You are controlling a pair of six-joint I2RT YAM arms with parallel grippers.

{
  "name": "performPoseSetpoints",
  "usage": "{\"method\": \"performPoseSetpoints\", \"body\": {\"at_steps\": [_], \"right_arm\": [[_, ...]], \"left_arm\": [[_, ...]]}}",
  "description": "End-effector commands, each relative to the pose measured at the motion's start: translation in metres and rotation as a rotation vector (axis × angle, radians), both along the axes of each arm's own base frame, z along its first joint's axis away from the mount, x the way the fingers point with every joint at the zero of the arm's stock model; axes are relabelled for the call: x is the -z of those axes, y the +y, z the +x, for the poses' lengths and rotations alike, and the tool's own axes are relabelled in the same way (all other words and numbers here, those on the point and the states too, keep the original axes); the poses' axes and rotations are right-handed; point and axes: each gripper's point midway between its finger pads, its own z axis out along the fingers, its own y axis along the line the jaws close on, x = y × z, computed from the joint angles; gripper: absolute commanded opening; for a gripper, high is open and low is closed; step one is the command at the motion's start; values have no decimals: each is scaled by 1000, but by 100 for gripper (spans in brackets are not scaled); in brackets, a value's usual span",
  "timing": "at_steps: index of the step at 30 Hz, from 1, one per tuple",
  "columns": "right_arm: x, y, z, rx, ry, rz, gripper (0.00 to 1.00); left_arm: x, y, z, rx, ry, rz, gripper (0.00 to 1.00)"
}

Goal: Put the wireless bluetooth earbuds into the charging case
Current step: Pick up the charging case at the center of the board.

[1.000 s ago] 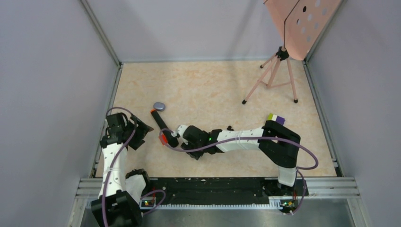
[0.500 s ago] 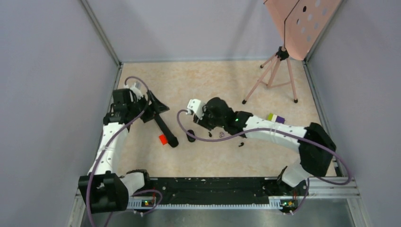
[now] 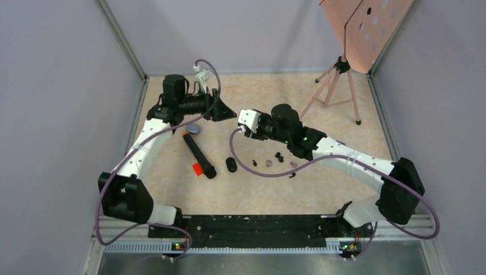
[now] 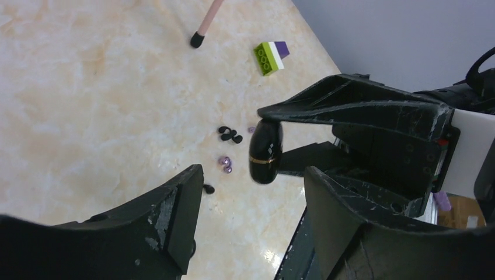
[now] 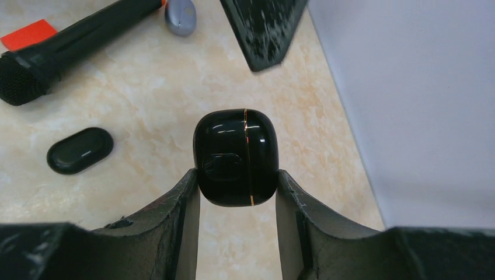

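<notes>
firstly, right gripper (image 5: 236, 178): closed snugly on the charging case (image 5: 235, 154), its lower part hidden between the fingers; a gold seam is seen.
left gripper (image 4: 252, 175): spread wide, nothing held; poised past the far end of the microphone (image 3: 199, 156).
earbuds (image 3: 279, 155): scattered right of the microphone; black and pale purple, too small for detail.
black oval case (image 3: 231, 165): laid just right of the microphone's near end.
grey oval case (image 5: 180, 14): at the microphone's far end, cut off by the top edge in the right wrist view.
</notes>
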Motion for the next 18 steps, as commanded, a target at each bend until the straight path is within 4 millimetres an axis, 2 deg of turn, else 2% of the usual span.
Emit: {"method": "performPoseSetpoints", "body": {"at_steps": [1,5,11,16,18], "right_arm": [[-34,14,19,-8,-119,77,12],[-43,19,28,17,-118,101,13],[-50,18,30,31,-123,122,13],[-47,15,31,41,-121,119,13],[-47,14,31,45,-119,122,13]], "left_arm": [[-20,-28,-5,180,-107,0,68],[-18,-39,0,219,-116,4,66],[-11,-42,11,215,-98,13,62],[-6,-41,18,186,-94,29,72],[-6,-42,16,197,-90,24,65]]}}
